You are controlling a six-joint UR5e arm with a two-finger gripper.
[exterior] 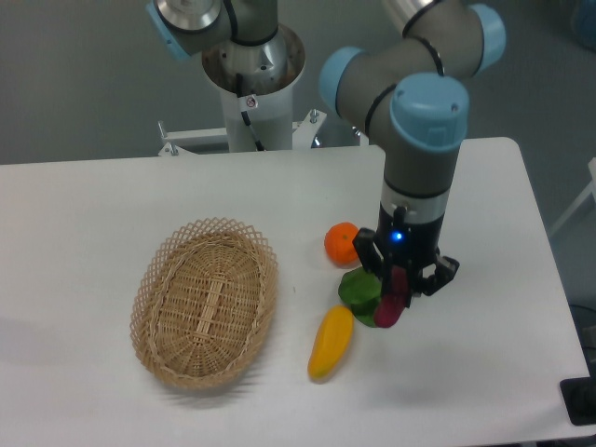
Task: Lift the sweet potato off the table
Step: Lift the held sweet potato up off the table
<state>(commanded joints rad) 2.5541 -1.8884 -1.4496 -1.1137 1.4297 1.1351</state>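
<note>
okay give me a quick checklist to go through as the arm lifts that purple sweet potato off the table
1. Gripper over the right item: ok. It sits at the sweet potato, not the yellow vegetable or the orange fruit.
2. Fingers on both sides of the tuber: ok, it shows between them.
3. Firm closure on it: cannot tell.
4. Sweet potato off the table: ok, it is held well clear of the surface.
5. Neighbours clear: ok. The green vegetable lies on the table below the sweet potato.
6. Basket out of the way: ok, well to the side.
</note>
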